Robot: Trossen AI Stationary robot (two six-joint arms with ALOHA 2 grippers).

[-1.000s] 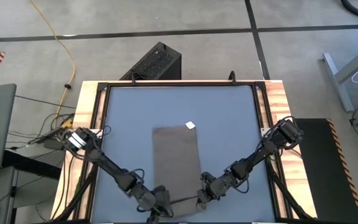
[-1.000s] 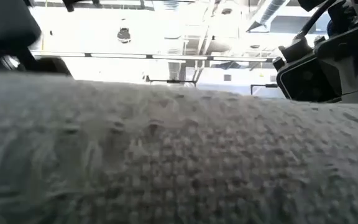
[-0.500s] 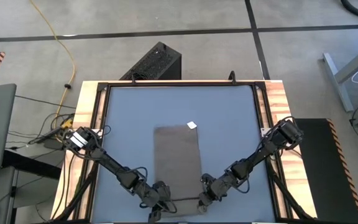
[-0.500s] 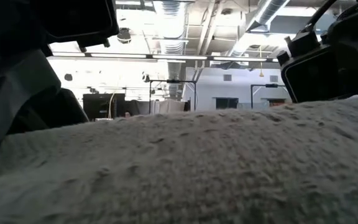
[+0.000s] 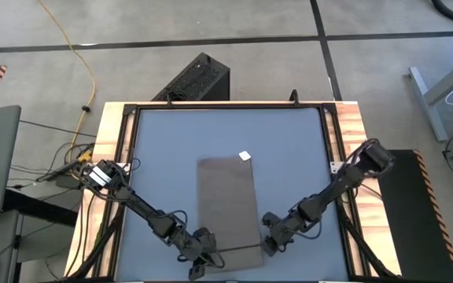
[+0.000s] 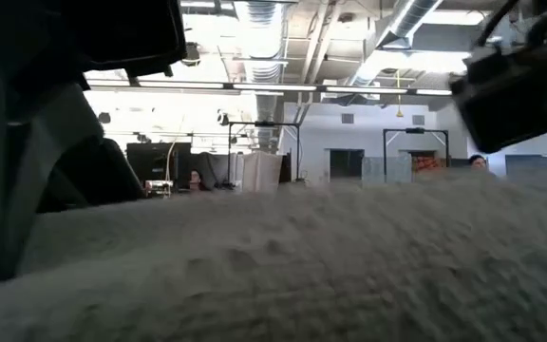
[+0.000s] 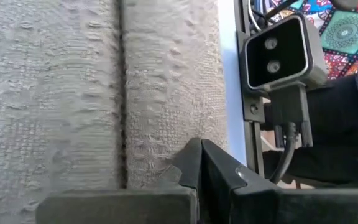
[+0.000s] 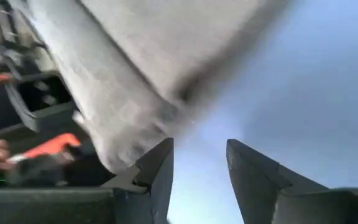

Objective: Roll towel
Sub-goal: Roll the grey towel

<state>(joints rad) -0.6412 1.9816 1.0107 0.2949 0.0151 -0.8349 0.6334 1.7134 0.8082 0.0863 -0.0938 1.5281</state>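
Your towel (image 5: 227, 203) lies flat mid-table, near edge folded over once. Left gripper (image 5: 204, 248) pinches that fold's corner shut; right gripper (image 5: 270, 240) (fingers apart, empty) sits just beside the other corner. Re-grip there evenly before rolling.

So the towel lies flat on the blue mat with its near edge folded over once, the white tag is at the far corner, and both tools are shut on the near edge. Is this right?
Not quite. Only the left tool is shut on the towel. The right wrist view shows the right tool open, beside the fold and holding nothing. The rest is right: the mat, the white tag, the single fold.
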